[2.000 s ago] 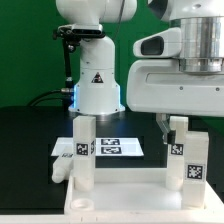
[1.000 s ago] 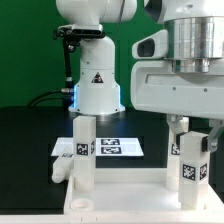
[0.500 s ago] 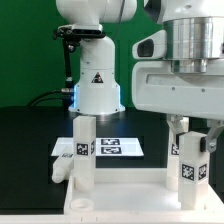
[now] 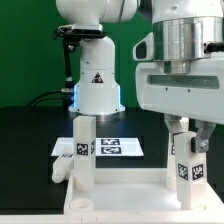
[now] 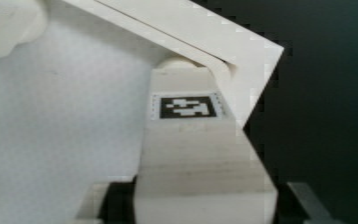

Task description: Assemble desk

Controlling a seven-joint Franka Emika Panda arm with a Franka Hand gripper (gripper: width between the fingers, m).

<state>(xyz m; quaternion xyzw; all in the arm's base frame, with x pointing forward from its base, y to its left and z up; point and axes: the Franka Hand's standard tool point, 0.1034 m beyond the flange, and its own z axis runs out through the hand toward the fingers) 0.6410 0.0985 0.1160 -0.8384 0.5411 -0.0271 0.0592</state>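
The white desk tabletop (image 4: 120,205) lies at the front of the exterior view with three tagged square-bar legs standing upright in it. One leg (image 4: 84,150) stands free at the exterior view's left. My gripper (image 4: 186,128) comes down from above and is shut on the top of the front leg (image 4: 185,165), at the exterior view's right. In the wrist view that leg (image 5: 197,150) runs from between my dark fingers (image 5: 300,203) down to a rimmed corner of the tabletop (image 5: 69,120). Its foot in the corner is hidden.
The marker board (image 4: 115,147) lies flat on the black table behind the tabletop. The big white robot base (image 4: 95,85) stands behind it. Another white tagged part (image 4: 62,168) lies by the left leg. The arm's bulky white hand (image 4: 180,85) hangs over the right side.
My hand has turned about its vertical axis while holding the front right leg, and the leg's tagged face has swung round with it. The left leg and tabletop have stayed put.
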